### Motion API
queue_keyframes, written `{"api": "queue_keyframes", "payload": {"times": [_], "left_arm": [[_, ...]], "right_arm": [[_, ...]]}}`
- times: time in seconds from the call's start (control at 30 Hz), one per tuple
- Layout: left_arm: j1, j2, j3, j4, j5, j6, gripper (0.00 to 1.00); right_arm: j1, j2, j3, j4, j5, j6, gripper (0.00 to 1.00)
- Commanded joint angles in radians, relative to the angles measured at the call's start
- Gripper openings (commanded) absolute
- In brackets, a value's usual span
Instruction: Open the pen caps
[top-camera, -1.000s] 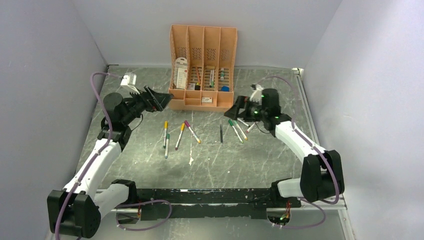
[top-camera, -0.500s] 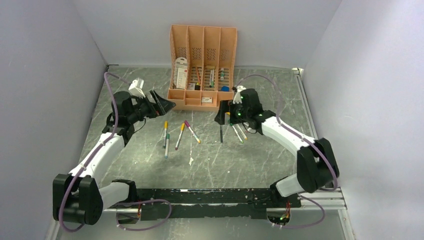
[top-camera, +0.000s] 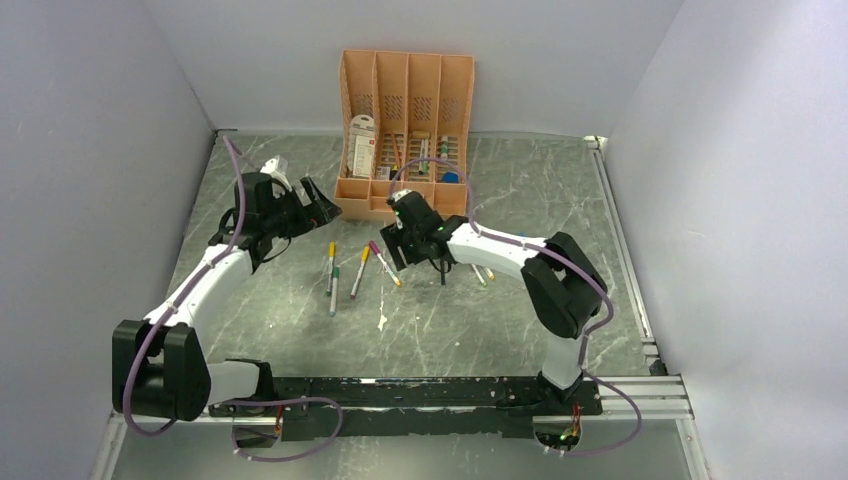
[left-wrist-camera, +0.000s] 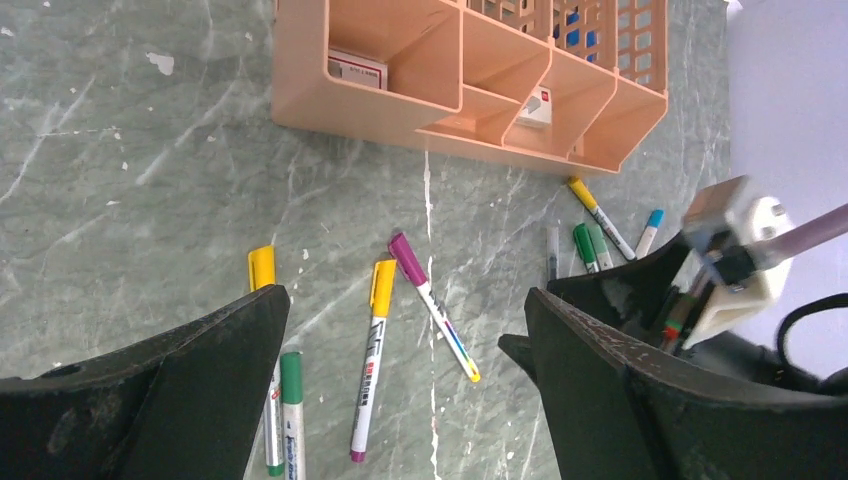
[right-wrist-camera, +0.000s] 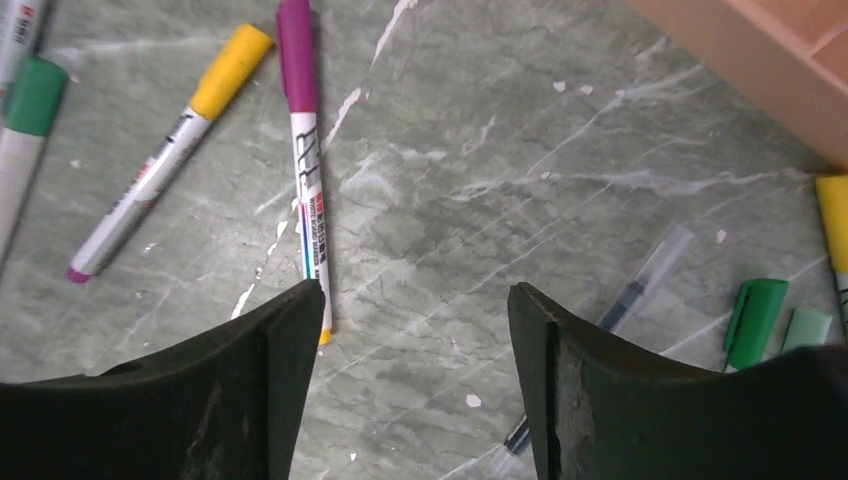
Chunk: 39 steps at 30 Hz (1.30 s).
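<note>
Main thing here: the purple-capped pen (right-wrist-camera: 306, 170) sits just left of the gap of the right hand (right-wrist-camera: 413, 290) in the right wrist view, not between the fingers. Its long axis runs almost straight up the frame. The purple cap (right-wrist-camera: 293, 25) is at the top edge and the yellowish tail end is down by the tip of the lower-left finger, touching or not can't be told. The right hand is seen partly spread with nothing held, and bare worktop (right-wrist-camera: 450, 200) shows in the gap.

The left hand (top-camera: 318, 208) is spread wide, nothing held either. It's parked at the left of the overhead frame by the front left corner of the peach-orange organiser (top-camera: 347, 110), apart from the pens. So the right hand is judged the nearer one by far, and a small sideways shift onto the barrel is probably needed before any squeeze.

Room is a bit tight at the cap end: a yellow-capped pen (right-wrist-camera: 160, 160) is laid at a slant, its cap just beside the purple one. More pens are scattered at the lower right of that view, a green cap (right-wrist-camera: 755, 320) among them. The worktop is flat grey-green marbled stuff flecked with white, and plain grey walls (top-camera: 100, 100) are set on three sides.
</note>
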<state>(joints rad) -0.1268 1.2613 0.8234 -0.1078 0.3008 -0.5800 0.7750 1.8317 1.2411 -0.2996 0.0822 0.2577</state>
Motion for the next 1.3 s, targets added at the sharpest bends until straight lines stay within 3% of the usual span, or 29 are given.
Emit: {"api": "queue_keyframes", "payload": {"times": [0.0, 0.27, 0.57, 0.83, 1.27], "left_arm": [[0.004, -0.029, 0.005, -0.004, -0.045, -0.007, 1.0], [0.004, -0.038, 0.028, -0.067, -0.031, 0.014, 1.0], [0.004, -0.095, 0.009, -0.103, -0.045, 0.006, 1.0], [0.004, -0.123, -0.005, -0.129, -0.049, -0.011, 1.0], [0.004, -0.147, -0.045, -0.085, 0.088, -0.043, 1.0]], "right_arm": [[0.043, 0.034, 0.031, -0.043, 0.098, -0.029, 0.65], [0.078, 0.06, 0.021, 0.03, 0.036, -0.004, 0.46], [0.091, 0.142, 0.065, 0.07, -0.029, 0.013, 0.44], [0.12, 0.215, 0.137, 0.021, 0.025, 0.005, 0.41], [0.132, 0.24, 0.109, -0.04, 0.066, 0.02, 0.06]]}}
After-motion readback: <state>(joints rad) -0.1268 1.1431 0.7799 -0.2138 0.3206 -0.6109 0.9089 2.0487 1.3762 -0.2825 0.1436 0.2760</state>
